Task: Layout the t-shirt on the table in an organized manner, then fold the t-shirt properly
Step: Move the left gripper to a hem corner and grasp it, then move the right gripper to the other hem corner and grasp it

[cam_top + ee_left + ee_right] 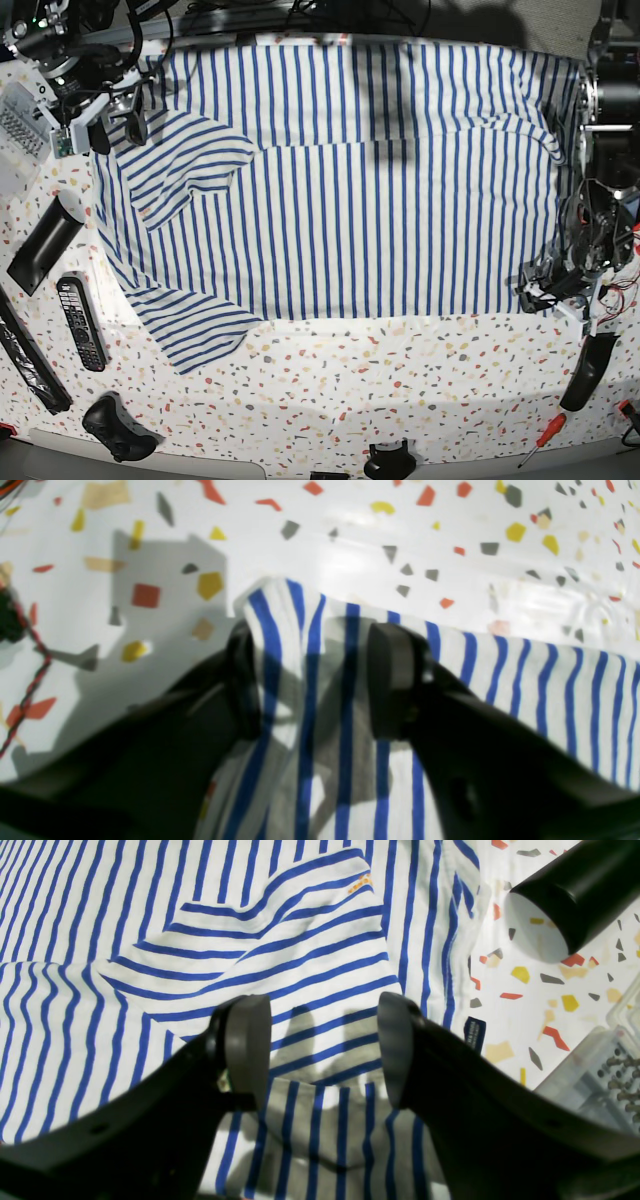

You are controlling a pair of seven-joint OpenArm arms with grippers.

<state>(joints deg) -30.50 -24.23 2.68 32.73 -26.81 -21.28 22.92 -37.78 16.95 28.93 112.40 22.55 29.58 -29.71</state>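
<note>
Table (400, 380) first: we see the shirt (350, 180) spread flat across its far half, one sleeve folded inward. Our left gripper (312, 680) straddles a shirt corner, jaws apart with cloth between them; whether they pinch it, we cannot tell. Our right gripper (322, 1045) hangs released over the folded sleeve.
</note>
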